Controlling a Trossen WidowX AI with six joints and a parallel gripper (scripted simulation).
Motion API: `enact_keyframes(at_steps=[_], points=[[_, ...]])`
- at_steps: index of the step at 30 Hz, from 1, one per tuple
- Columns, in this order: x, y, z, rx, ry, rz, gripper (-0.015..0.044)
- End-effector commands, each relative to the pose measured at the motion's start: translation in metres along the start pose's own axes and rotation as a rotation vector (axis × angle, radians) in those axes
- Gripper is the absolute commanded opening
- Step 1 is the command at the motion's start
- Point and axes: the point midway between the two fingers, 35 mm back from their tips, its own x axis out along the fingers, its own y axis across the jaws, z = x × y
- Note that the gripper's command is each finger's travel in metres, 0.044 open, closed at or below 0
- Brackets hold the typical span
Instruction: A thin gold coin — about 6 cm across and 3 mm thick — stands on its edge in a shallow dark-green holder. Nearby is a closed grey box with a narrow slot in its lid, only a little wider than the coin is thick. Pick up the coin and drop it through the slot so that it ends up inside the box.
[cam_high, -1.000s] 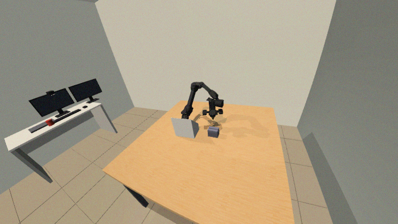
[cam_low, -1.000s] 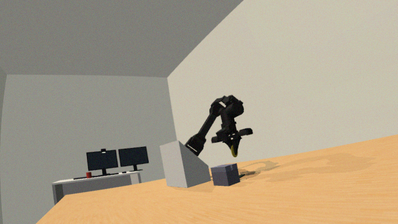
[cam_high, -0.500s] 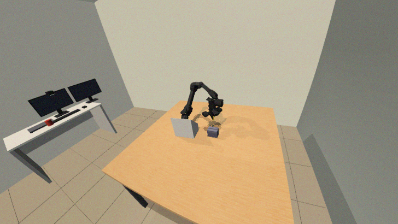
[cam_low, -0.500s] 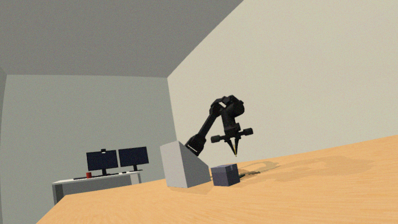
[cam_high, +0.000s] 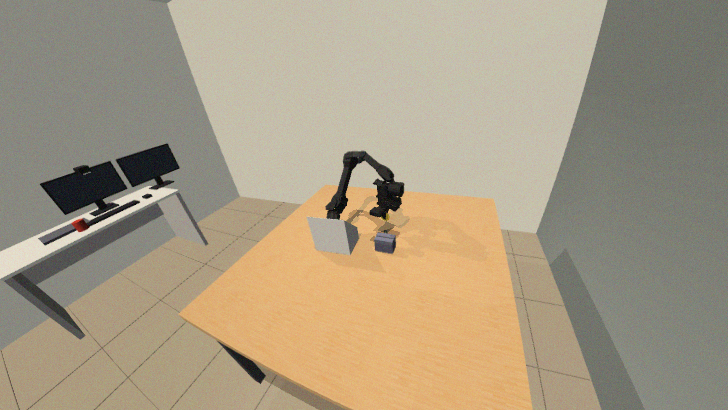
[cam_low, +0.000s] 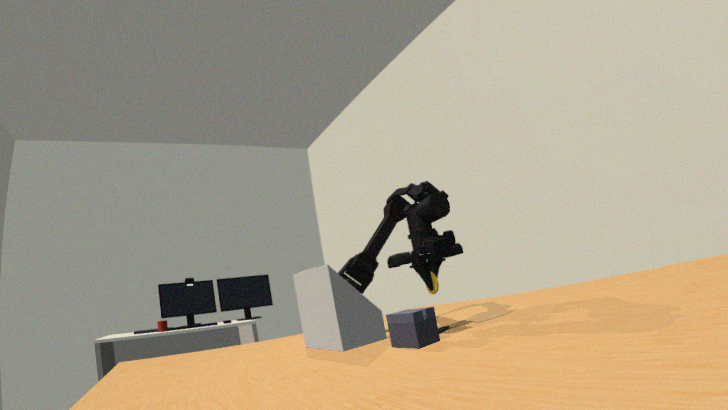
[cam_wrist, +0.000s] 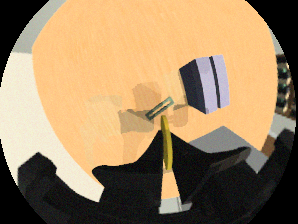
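My gripper (cam_high: 385, 212) (cam_low: 430, 277) (cam_wrist: 162, 132) is shut on the thin gold coin (cam_high: 387, 216) (cam_low: 433, 283) (cam_wrist: 168, 139). It holds the coin in the air, edge down, above the table and a little behind the grey box (cam_high: 385, 243) (cam_low: 412, 328) (cam_wrist: 222, 83). The box stands on the table with a narrow dark slot (cam_wrist: 213, 83) across its lid. In the wrist view the box lies up and to the right of the coin. The small dark-green holder (cam_wrist: 160, 108) sits on the table just beyond the coin's tip, with nothing in it.
A large light-grey wedge block (cam_high: 332, 235) (cam_low: 333, 313) stands on the wooden table (cam_high: 356, 315) (cam_low: 560, 356) right beside the box, near the arm's base. A desk with two monitors (cam_high: 109, 178) stands off to the left, away from the table.
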Motion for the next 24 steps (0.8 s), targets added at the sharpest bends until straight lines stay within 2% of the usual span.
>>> enact_keyframes(at_steps=[1, 6, 24], points=[[0.000, 0.001, -0.001, -0.114, 0.000, 0.000, 0.0000], [0.000, 0.002, -0.001, -0.236, 0.000, 0.000, 0.0000], [-0.002, -0.026, 0.021, -0.239, -0.003, -0.007, 0.0000]])
